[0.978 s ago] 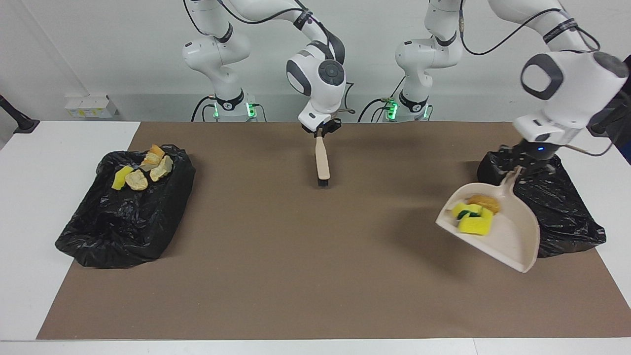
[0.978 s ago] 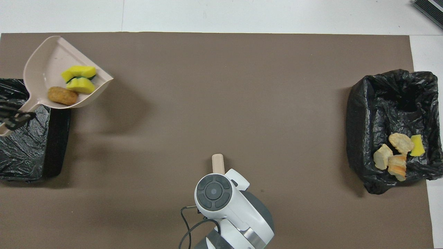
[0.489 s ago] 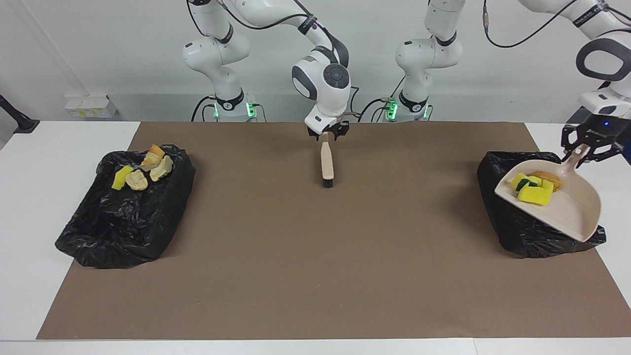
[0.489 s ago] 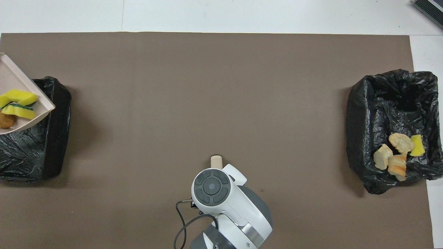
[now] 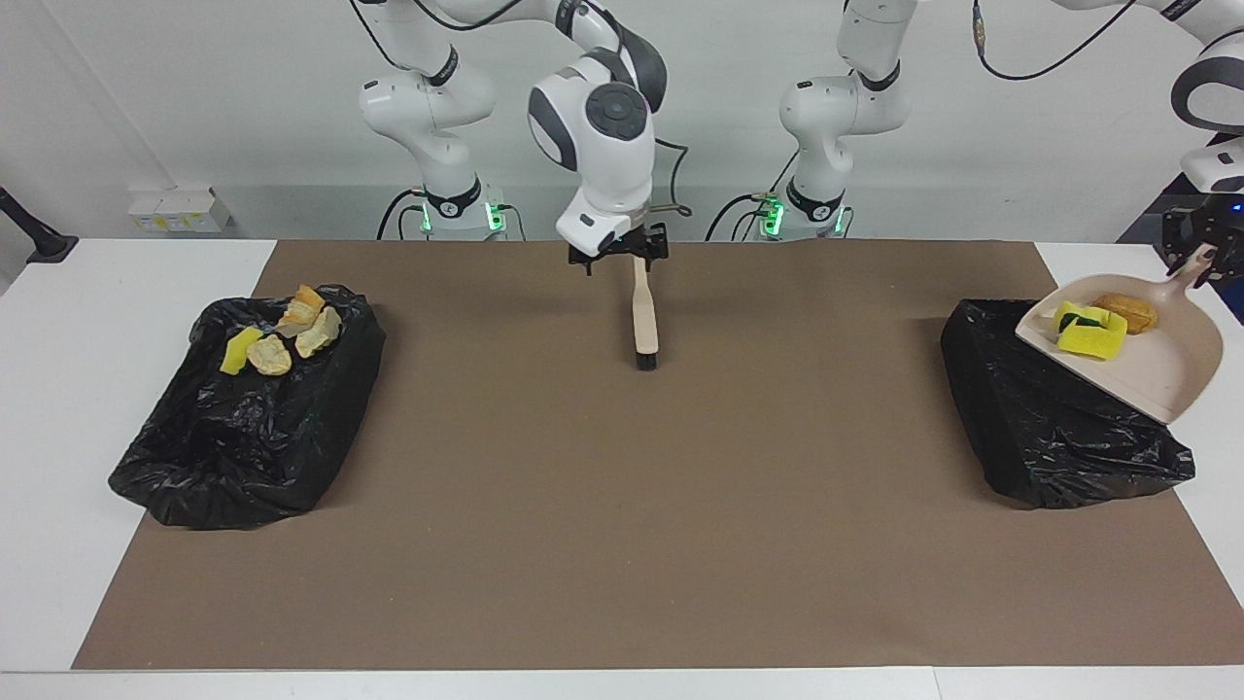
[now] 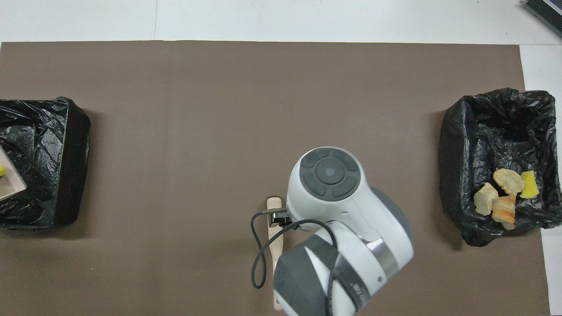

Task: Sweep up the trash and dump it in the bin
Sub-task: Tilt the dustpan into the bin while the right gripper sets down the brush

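Three scraps (two yellow sponge chunks, one green-backed, plus a tan-brown lump) sit in the beige dustpan, which hangs tilted over the black bag-lined bin at the left arm's end of the table. Left gripper pinches the dustpan's handle, fingers narrow. Four more scraps lie in the other black bag-lined bin at the right arm's end. Right gripper is up over the bristle end of the beige brush, fingers spread wide & off it; brush lies flat on the brown mat, mid-table, bristle end away from the robots.
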Controlling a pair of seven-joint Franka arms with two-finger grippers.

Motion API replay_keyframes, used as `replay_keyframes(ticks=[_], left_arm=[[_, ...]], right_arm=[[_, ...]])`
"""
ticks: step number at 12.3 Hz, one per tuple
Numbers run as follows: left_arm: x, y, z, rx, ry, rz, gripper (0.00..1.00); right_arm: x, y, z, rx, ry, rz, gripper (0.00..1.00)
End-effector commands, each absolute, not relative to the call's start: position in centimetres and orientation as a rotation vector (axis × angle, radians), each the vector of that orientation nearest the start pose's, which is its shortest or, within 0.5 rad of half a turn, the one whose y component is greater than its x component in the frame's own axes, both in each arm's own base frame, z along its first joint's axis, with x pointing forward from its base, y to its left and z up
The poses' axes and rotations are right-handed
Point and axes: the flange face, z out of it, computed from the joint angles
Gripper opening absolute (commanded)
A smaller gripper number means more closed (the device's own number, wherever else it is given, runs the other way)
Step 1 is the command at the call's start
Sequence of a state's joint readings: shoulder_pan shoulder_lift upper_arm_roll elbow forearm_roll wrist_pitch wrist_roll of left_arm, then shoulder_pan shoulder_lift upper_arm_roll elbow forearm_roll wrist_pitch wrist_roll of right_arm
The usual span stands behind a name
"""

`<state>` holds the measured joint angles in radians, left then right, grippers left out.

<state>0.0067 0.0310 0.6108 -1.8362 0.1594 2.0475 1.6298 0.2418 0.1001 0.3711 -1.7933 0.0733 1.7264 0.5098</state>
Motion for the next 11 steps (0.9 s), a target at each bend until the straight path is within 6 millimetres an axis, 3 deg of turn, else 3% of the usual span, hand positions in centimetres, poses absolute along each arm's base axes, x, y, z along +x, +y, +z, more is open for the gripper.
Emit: replay_keyframes(ticks=[1,4,6,8,10,11], left_arm=[[49.3,34.7,54.2,-2.288,1.546,0.352,0.0],[51.9,31.0,55.2,-2.061,1.648,0.593,0.0],[53.6,27.8,55.9,-1.949,1.693,0.678,0.0],[55.4,25.0,56.7,-1.812,1.697,0.743,0.0],[55.4,24.3,57.3,-1.793,1.69,0.761,0.0],[56.1,22.6,58.8,-1.748,1.685,0.779,0.0]], right_arm=[[49.8,28.6,52.8,-3.119,-0.297,0.196,1.0],[52.8,20.8,57.3,-3.088,-0.421,0.103,1.0],[53.7,16.1,59.9,-3.157,-0.33,0.076,1.0],[54.4,12.2,60.9,-3.182,-0.246,0.046,1.0],[55.0,9.3,61.0,-3.179,-0.162,0.042,1.0],[55.3,7.7,61.0,-3.167,-0.111,0.034,1.0]])
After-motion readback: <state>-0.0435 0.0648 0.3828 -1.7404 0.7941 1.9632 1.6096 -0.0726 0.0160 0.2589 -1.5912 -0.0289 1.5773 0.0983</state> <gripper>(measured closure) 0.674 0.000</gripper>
